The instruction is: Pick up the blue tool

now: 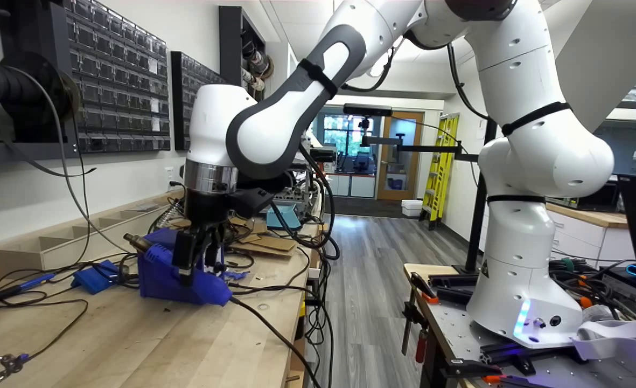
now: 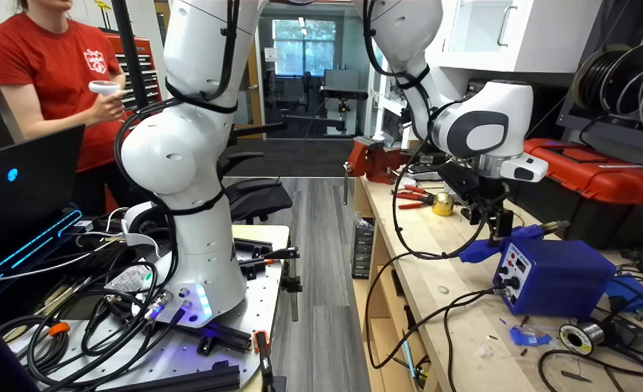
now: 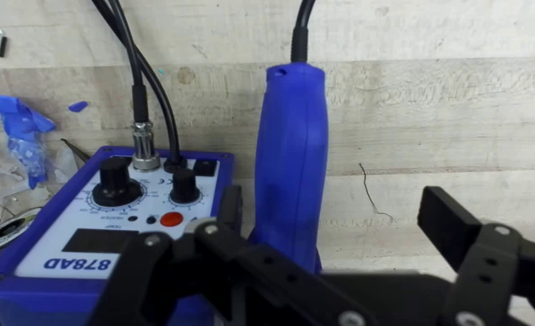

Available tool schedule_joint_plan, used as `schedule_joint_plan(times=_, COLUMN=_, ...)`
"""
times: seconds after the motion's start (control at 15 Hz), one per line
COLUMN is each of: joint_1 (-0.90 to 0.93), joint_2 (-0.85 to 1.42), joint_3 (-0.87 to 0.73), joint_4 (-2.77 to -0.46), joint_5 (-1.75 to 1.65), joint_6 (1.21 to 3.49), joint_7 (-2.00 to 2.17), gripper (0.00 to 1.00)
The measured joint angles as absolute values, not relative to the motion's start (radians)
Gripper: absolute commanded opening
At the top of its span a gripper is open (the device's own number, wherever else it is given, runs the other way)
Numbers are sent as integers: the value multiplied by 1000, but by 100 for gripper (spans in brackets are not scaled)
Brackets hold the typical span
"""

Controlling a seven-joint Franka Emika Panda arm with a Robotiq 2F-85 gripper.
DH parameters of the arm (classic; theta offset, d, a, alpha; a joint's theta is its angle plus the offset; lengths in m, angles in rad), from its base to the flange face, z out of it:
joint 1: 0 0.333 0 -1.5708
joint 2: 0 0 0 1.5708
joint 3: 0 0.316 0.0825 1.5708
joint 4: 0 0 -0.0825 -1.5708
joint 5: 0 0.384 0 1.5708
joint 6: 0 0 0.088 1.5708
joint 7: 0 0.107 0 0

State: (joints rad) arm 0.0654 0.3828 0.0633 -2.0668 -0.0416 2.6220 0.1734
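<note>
The blue tool (image 3: 292, 158) is a deep-blue hot-air handle lying beside a blue 878AD station (image 3: 224, 181). A black cord leaves its end in the wrist view. It also shows in both exterior views (image 1: 210, 291) (image 2: 479, 250), with a metal nozzle (image 2: 555, 226) at its far end. My gripper (image 3: 333, 199) is open, pointing down over the tool, and also shows in both exterior views (image 1: 202, 274) (image 2: 496, 234). The handle lies between the fingers, nearer the finger on the station side, with a wide gap to the opposite finger. The handle's lower part is hidden behind the gripper.
A light-blue piece (image 1: 94, 277) and tangled black cables lie behind the station. A solder spool (image 2: 581, 337) lies near it. A red and black toolbox (image 2: 599, 179), pliers (image 2: 416, 197) and a teal box (image 1: 284, 216) are farther along the wooden bench (image 1: 107, 345).
</note>
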Motion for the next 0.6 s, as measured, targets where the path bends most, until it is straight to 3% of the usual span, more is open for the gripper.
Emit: schedule_joint_plan(times=0.6, joint_1=61, joint_2=447, joint_3=53, joint_4=-2014, joint_5=-15, joint_6=2617, joint_7=151, gripper=100)
